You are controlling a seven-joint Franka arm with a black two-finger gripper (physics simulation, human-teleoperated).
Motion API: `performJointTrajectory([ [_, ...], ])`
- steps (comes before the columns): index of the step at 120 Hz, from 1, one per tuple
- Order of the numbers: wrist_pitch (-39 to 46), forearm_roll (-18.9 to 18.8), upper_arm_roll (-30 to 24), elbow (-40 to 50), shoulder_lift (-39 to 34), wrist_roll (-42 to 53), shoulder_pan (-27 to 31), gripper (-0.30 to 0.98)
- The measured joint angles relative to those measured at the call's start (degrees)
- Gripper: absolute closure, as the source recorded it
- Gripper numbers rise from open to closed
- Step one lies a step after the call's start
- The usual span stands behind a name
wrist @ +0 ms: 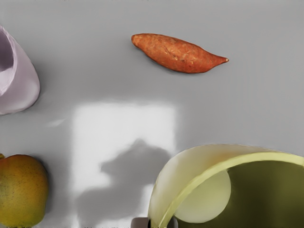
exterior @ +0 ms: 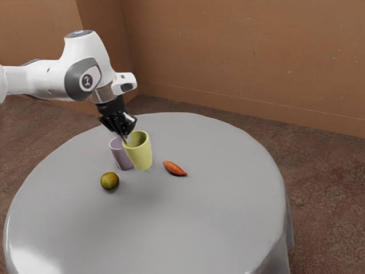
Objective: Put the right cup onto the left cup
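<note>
Tool: gripping a yellow-green tapered cup by its rim
Held cup: hanging below the tool
Smooth lilac cup: standing upright

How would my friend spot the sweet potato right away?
Over the round gray table, find the yellow cup in the gripper. The sweet potato lies near it, toward the exterior view's right. It's long, orange and pointy, unlike the roundish fruit.

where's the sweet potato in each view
Exterior view: the sweet potato lies on the table, toward the view's right from the yellow cup.
Wrist view: it lies across bare table from that cup's rim.
Shared landmark: the yellow cup, its rim in my gripper.
</note>
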State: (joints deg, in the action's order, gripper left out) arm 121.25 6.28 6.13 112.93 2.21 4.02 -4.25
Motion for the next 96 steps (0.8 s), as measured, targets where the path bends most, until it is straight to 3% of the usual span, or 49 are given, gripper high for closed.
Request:
performJointTrajectory([
  [40,-9.55,-0.29,7.38,-11.31,0.26,1.26,0.91,0.79],
  [96,-14.57,0.46,8.59,-28.67,16.2,3.34,6.18,0.79],
])
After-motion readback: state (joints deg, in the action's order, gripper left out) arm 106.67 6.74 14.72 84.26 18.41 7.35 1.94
